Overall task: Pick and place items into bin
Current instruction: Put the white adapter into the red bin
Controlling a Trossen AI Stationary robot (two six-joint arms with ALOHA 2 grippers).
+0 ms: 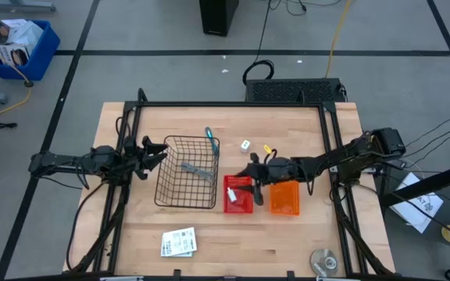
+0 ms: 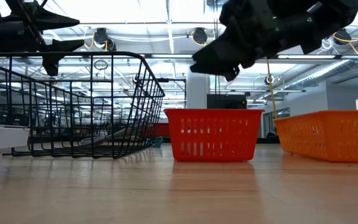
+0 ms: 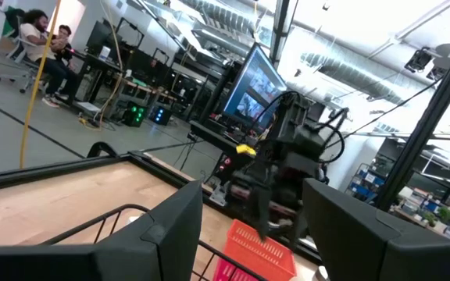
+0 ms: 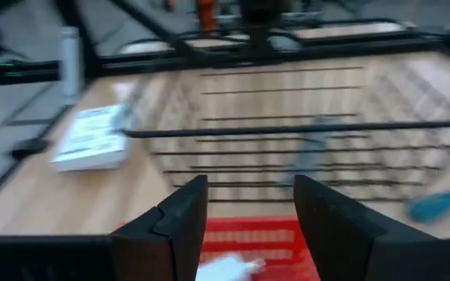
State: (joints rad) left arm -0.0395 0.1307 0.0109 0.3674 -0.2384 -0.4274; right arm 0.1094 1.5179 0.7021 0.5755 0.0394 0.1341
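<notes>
A black wire basket (image 1: pixel 186 173) stands mid-table with a grey metal tool (image 1: pixel 198 170) lying inside it. A blue-handled tool (image 1: pixel 208 140) lies by its far right corner. A white cube (image 1: pixel 245 144) and a small yellow piece (image 1: pixel 268 148) lie on the wood beyond. A white card packet (image 1: pixel 179 242) lies flat near the front edge. My right gripper (image 1: pixel 253 184) is open above a small red basket (image 4: pixel 248 234) that holds something white (image 4: pixel 225 269). My left gripper (image 1: pixel 157 153) is open and empty at the wire basket's left side.
An orange basket (image 1: pixel 284 198) stands right of the red one. A silver disc (image 1: pixel 324 260) lies at the front right corner. A black frame (image 1: pixel 233 105) runs around the table top. Bare wood lies along the front between the card packet and the disc.
</notes>
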